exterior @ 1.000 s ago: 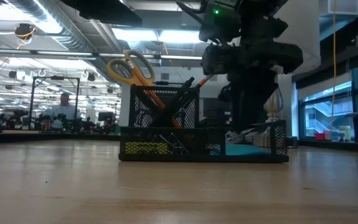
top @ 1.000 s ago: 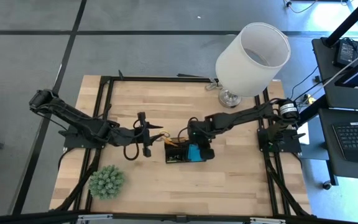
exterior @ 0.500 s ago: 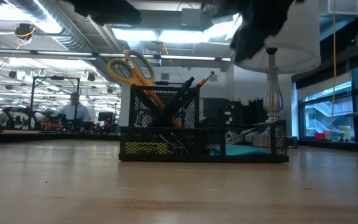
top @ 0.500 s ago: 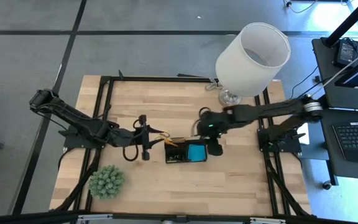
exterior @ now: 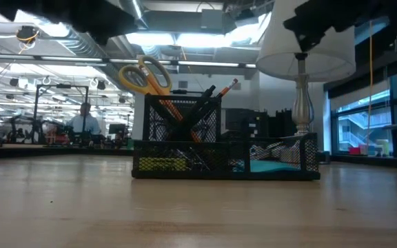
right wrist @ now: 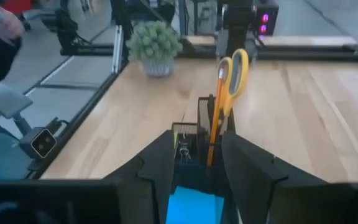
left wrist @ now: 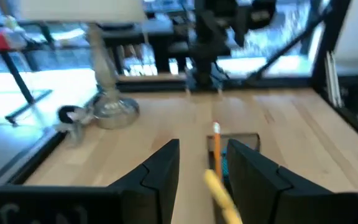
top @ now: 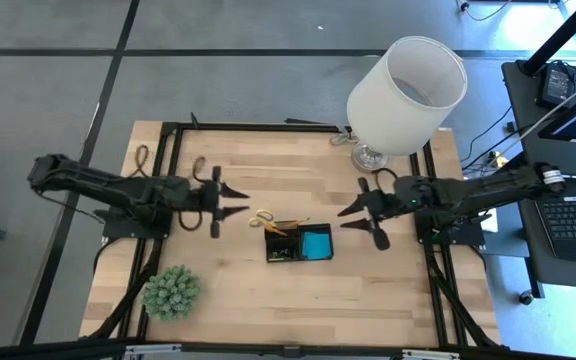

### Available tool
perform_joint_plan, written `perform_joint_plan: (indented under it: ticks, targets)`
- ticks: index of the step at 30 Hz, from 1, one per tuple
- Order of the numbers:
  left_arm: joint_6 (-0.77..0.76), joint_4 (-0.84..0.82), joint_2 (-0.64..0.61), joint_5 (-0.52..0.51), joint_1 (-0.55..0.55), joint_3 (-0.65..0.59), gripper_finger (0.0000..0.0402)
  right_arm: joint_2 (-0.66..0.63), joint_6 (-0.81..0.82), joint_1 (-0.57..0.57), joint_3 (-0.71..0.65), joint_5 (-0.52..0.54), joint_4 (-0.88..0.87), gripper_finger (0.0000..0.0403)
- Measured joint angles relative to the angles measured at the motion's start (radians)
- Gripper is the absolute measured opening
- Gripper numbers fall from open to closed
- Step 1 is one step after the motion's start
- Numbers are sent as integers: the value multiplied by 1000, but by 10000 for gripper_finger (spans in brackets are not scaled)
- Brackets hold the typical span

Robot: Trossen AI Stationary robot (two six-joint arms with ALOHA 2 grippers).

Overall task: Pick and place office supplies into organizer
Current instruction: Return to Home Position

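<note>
High view: both arms stretch raised and near-level over the bench, claws facing each other across the organizer.

Left claw is at the organizer's 10 o'clock, fingers part open, released, holding nothing.

Right claw is at its 2-3 o'clock, also part open and empty.

The organizer sits just 5 o'clock of bench centre. The blue pad lies flat in its 3 o'clock compartment. The yellow-handled scissors and an orange pencil stand tilted in the tall mesh section.

The lamp is at the bench's 1 o'clock corner and the plant ball at its 7 o'clock corner.
</note>
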Motion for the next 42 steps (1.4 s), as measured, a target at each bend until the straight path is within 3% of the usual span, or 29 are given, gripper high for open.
perform_joint_plan:
  ticks: [9,12,21,29,38,42]
  targets:
    - [-18,5,-342,33,104,-184,127,-218,10,0,-141,42,13,137]
    - [-27,-43,-457,28,110,-211,127,-293,26,-1,-185,113,10,137]
    - [-53,-173,-687,-1,110,-268,127,-500,21,-3,-316,141,9,137]
    - [-54,-262,-785,-1,110,-269,127,-677,25,-2,-409,140,-5,137]
    - [-67,-320,-797,-3,110,-269,127,-801,26,-2,-495,140,4,137]
    - [-65,-263,-801,-5,110,-318,127,-831,30,-2,-552,140,62,137]
